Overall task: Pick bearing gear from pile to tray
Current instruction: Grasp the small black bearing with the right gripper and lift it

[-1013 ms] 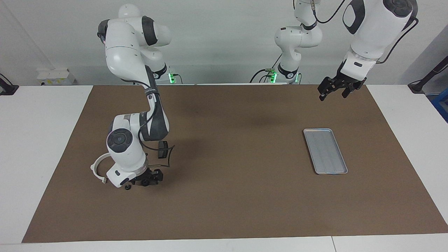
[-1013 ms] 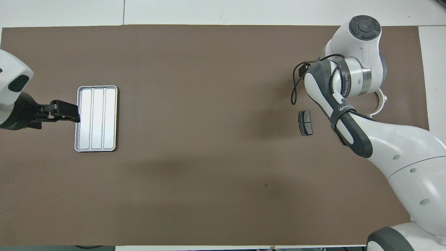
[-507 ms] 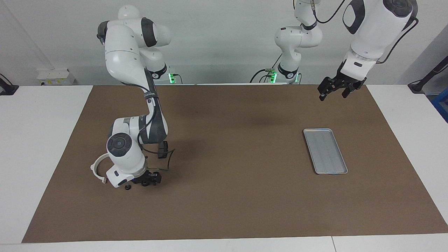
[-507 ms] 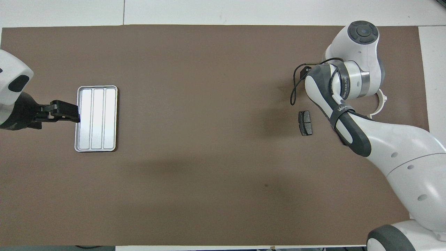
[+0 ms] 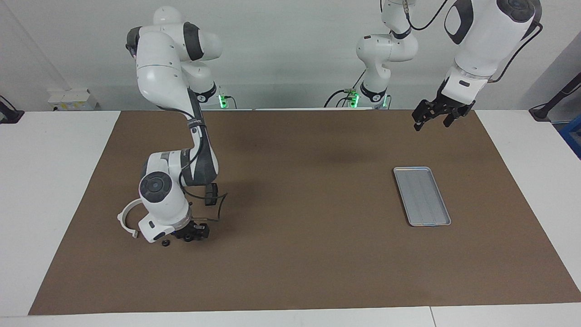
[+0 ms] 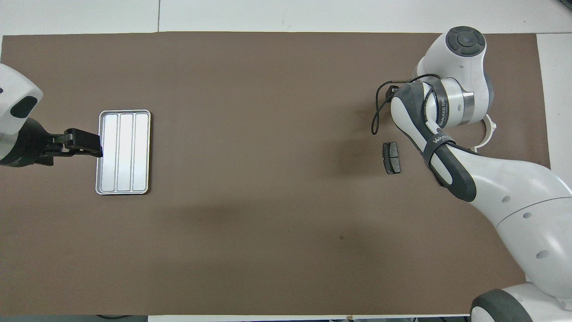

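The pile lies at the right arm's end of the brown mat. It holds a white half-ring bracket (image 5: 126, 219) (image 6: 489, 132), a dark grey brake pad (image 6: 392, 158) and a tiny black round piece (image 5: 166, 243). My right gripper (image 5: 193, 235) is down at the mat beside the round piece. In the overhead view the right arm's wrist hides it. The other pile parts show beside that arm. The silver ribbed tray (image 5: 422, 196) (image 6: 124, 152) lies empty at the left arm's end. My left gripper (image 5: 433, 120) (image 6: 85, 144) waits open, raised near the tray's end.
The brown mat (image 5: 299, 254) covers most of the white table. A black cable (image 5: 219, 205) loops from the right arm's wrist just above the mat, near the brake pad. The wide stretch of mat between pile and tray is bare.
The right arm's wrist has sunk a little toward the mat and the gripper below it looks drawn in. The left arm, tray and brake pad have not moved.
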Tool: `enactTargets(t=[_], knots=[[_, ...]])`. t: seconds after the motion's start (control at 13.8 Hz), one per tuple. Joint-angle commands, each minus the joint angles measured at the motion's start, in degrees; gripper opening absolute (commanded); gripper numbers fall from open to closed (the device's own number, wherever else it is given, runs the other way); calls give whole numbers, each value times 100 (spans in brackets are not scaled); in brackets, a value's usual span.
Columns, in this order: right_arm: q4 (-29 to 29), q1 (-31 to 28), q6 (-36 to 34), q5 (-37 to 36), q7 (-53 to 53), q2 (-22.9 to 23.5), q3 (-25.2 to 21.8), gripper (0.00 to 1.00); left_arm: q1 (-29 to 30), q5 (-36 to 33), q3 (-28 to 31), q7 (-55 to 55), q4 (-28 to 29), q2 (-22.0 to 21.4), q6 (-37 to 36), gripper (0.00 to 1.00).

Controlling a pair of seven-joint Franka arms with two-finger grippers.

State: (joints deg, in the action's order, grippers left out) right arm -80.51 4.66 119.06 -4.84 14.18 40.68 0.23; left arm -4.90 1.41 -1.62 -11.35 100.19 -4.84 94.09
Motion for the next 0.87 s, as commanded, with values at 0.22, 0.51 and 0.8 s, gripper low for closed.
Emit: enactTargets(t=[0.22, 0.51, 0.8], knots=[[-158, -115, -6, 9, 94, -69, 21, 10, 24, 79, 3, 10, 62, -88, -31, 100], [-158, -115, -6, 0, 85, -69, 21, 0, 24, 79, 3, 10, 62, -88, -31, 100], [-44, -89, -373, -96, 41, -209, 12, 0, 24, 79, 3, 10, 62, -88, -31, 100]])
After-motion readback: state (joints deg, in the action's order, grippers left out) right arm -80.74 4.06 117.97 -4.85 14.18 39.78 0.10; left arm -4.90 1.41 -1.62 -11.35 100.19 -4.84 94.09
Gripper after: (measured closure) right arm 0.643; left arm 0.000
